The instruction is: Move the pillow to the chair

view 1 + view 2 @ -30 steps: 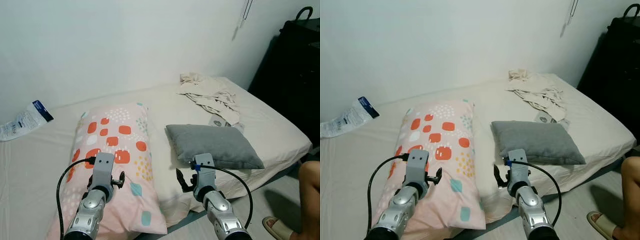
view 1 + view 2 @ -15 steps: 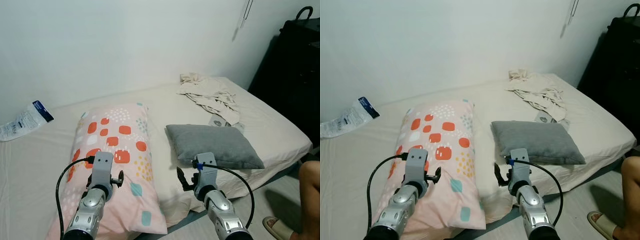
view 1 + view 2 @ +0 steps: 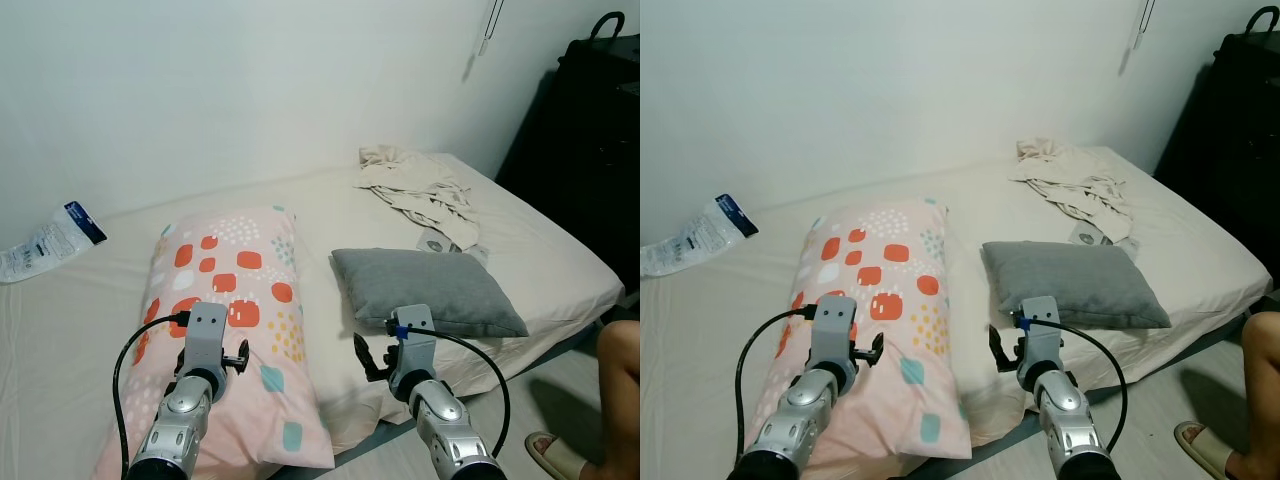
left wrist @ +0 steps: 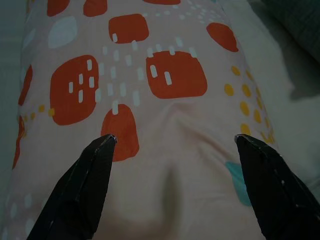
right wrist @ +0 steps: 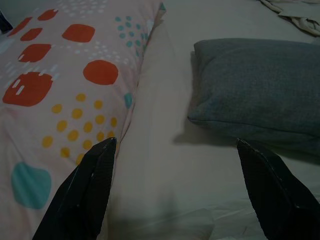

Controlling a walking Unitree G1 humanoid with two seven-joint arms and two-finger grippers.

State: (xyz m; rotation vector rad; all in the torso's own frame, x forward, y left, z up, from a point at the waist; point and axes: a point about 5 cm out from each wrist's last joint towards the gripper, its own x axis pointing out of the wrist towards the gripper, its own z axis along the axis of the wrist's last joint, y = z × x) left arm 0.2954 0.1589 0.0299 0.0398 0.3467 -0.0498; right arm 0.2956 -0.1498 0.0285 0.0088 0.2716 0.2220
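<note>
The pink pillow (image 3: 228,325) with its orange blotches lies lengthwise on the bed (image 3: 560,250), right under my left arm, and the grey pillow (image 3: 428,290) sits just beside it, nearer my right. My left claw (image 4: 172,145) hovers low over the pink one, fingers spread wide and holding nothing; my right claw (image 5: 175,147) hangs spread and empty too, over the bare sheet between the two pillows. Which pillow is meant I can't tell, and no chair is in sight, so I judge this the reach before the grasp. To do it well, I'd drop onto the near end, pinch a thick fold of cover plus stuffing, and use both claws so it doesn't sag. Crumpled clothes (image 3: 415,190) lie farther back, and a person's leg (image 3: 615,395) stands beside the bed.
</note>
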